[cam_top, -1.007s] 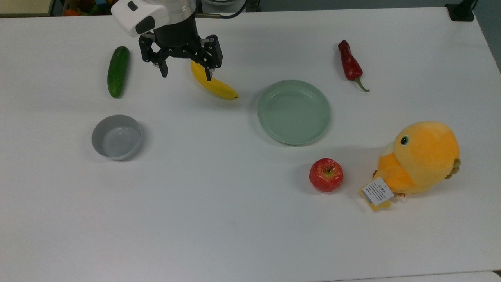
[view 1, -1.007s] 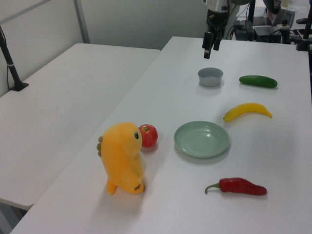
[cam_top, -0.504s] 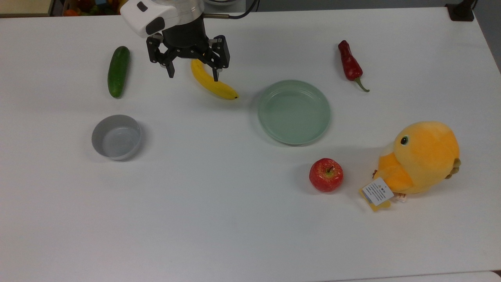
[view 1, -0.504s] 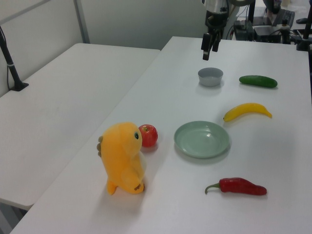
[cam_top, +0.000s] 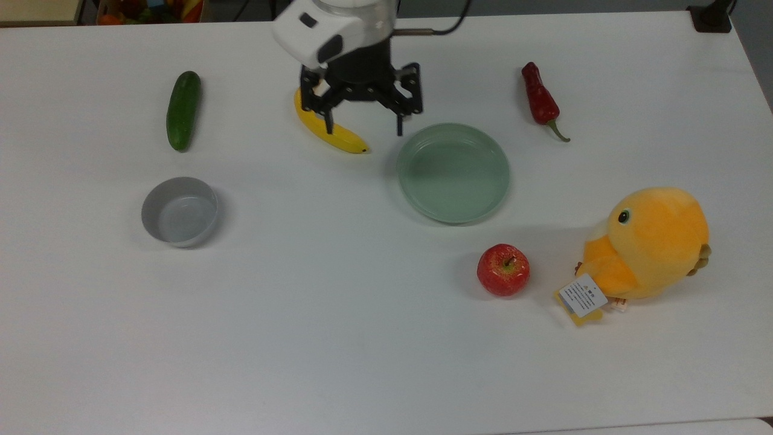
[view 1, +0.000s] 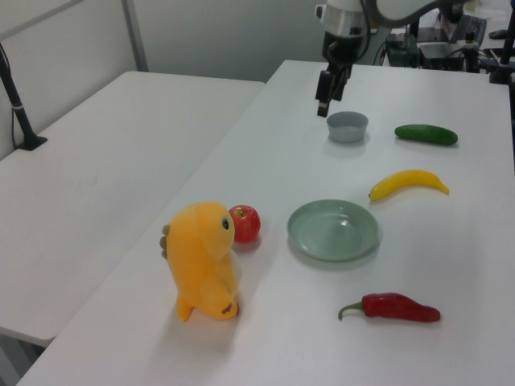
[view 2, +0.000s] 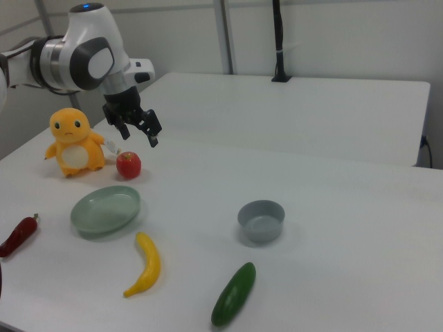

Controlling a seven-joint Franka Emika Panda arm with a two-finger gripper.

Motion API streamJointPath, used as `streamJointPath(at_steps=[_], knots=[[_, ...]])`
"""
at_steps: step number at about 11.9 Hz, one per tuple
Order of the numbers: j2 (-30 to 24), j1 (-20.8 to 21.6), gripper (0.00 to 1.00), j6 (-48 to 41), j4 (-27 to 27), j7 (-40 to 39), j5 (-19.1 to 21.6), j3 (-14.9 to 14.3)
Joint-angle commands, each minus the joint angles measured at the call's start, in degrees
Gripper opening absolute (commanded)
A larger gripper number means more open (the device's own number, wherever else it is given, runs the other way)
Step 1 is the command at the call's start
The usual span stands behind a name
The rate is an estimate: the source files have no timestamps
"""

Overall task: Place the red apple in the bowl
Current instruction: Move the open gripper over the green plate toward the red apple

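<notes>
The red apple (cam_top: 503,269) (view 1: 245,223) (view 2: 129,164) rests on the white table beside an orange plush bird. Far off at the top view's left stands the small grey bowl (cam_top: 148,208) (view 1: 347,126) (view 2: 261,220), with nothing in it. My gripper (cam_top: 364,128) (view 1: 322,108) (view 2: 140,140) hangs open and empty well above the table. In the top view it sits over the gap between a banana and a green plate, up and to the left of the apple and apart from both apple and bowl.
A banana (cam_top: 345,139) lies partly under the gripper. The pale-green plate (cam_top: 416,151) is just right of it in the top view. A cucumber (cam_top: 182,110) lies far left, a dark-red chili (cam_top: 539,99) far right. The plush bird (cam_top: 649,244) nearly touches the apple.
The gripper has travelled toward the top view's right, from above the gap between cucumber and banana to above the banana and the plate's edge. It stays open. Nothing on the table moved.
</notes>
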Motion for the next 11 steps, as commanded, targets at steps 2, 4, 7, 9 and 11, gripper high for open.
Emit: streamJointPath(at_steps=[2,4,7,9,11], knots=[[5.2,5.6,1.0,8.2,1.6,2.9,-1.0,-0.4],[7.8,8.6,1.0,12.2,1.7,3.6,-0.7,-0.3],[12.8,13.0,1.0,20.9,2.2,7.4,-1.1,-0.3],[17.1,13.9,1.0,23.7,6.1,9.0,-1.1,-0.4],[20.3,14.6,1.0,29.0,7.8,9.7,-1.6,-0.5]])
